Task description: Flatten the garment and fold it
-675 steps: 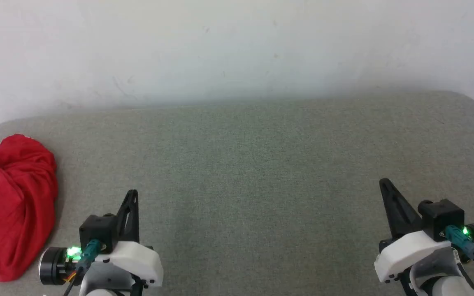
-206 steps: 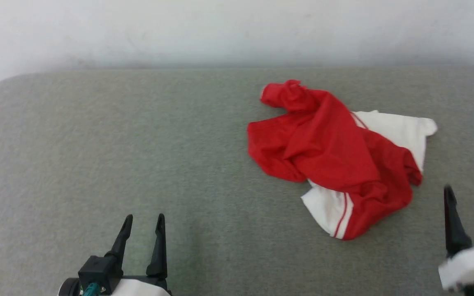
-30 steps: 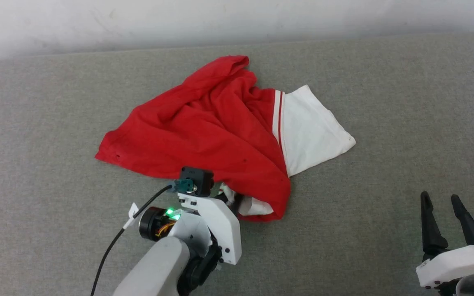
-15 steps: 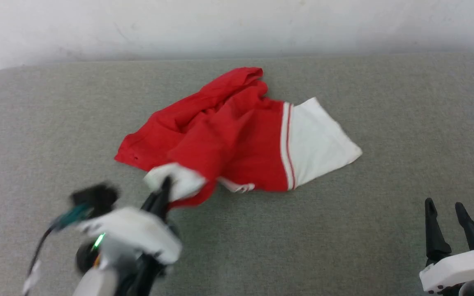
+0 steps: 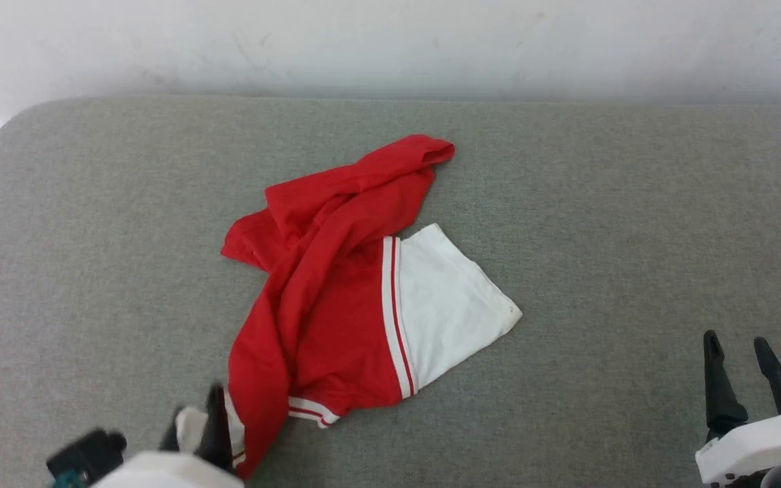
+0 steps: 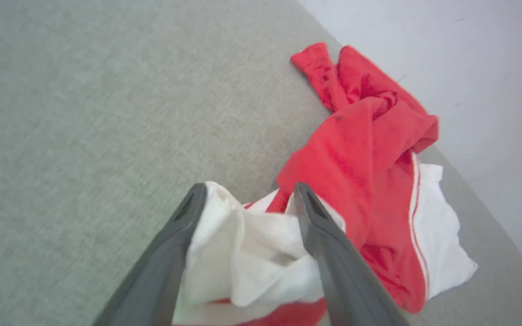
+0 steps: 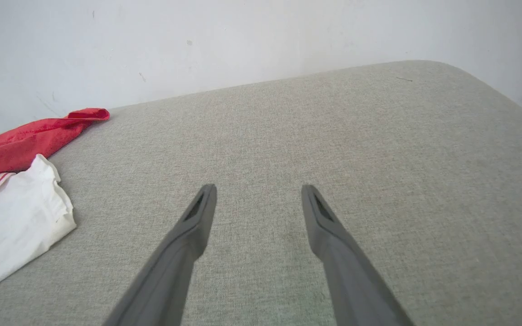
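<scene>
A gray padded surface (image 5: 601, 203) ran up to a plain white wall (image 5: 390, 41). The shirt (image 5: 336, 305) lay crumpled near the middle of the surface, its red body twisted and one white sleeve lying flat beside striped trim. The left gripper (image 6: 250, 190) had its fingers spread, with the other white sleeve bunched between them. The right gripper (image 7: 258, 190), also spread, hung over bare surface well apart from the shirt.

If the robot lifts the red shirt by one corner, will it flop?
Probably floppy: the shirt lies in folds and twists on the grey cushion, so it would likely droop from wherever it's lifted. It looks thin and light, since the white sleeve bunches softly between the fingers of the left hand. Pushed, it would likely wrinkle rather than slide whole.
</scene>
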Robot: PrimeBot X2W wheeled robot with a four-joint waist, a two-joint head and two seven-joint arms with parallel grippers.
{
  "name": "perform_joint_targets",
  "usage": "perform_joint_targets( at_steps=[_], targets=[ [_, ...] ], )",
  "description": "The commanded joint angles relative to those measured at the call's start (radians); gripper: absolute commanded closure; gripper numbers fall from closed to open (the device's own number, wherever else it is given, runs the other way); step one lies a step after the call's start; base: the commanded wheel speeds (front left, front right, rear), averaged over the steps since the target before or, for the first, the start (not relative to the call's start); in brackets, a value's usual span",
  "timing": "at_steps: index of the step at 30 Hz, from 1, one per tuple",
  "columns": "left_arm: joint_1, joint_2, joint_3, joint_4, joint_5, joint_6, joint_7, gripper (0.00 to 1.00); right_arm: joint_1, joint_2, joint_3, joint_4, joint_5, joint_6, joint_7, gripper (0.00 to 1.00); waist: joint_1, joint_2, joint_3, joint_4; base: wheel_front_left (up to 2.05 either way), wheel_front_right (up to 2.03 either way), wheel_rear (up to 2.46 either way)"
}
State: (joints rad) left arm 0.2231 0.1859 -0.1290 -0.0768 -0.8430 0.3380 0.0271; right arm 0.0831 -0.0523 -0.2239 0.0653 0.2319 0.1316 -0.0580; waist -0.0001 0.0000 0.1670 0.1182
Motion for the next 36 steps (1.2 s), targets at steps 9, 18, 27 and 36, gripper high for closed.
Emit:
perform_joint_targets(
  at_steps=[9, 18, 27, 36],
  targets=[
    [-0.193, 0.056, 0.01, -0.12, 0.346, -0.14, -0.286, 0.0, 0.009, 0.002, 0.006, -0.011, -0.005, -0.001, 0.014, 0.0, 0.0001, 0.0, -0.033, 0.009, 0.0, 0.0, 0.0],
    [-0.139, 0.018, 0.002, -0.116, 0.626, -0.103, -0.289, 0.0, 0.021, 0.002, 0.021, -0.014, -0.003, -0.001, 0.011, 0.0, 0.0001, 0.0, -0.043, 0.002, 0.0, 0.0, 0.0],
    [-0.129, -0.057, 0.055, -0.102, 0.633, -0.155, -0.289, 0.0, -0.044, 0.002, 0.12, -0.093, -0.09, -0.001, 0.096, 0.0, 0.0001, 0.0, -0.03, 0.039, 0.0, 0.0, 0.0],
    [-0.162, -0.108, 0.069, -0.069, 0.636, -0.215, -0.289, 0.0, -0.264, -0.092, 0.34, -0.044, -0.034, -0.001, 0.403, 0.0, 0.0001, 0.0, 0.024, 0.097, 0.0, 0.0, 0.0]
  ],
)
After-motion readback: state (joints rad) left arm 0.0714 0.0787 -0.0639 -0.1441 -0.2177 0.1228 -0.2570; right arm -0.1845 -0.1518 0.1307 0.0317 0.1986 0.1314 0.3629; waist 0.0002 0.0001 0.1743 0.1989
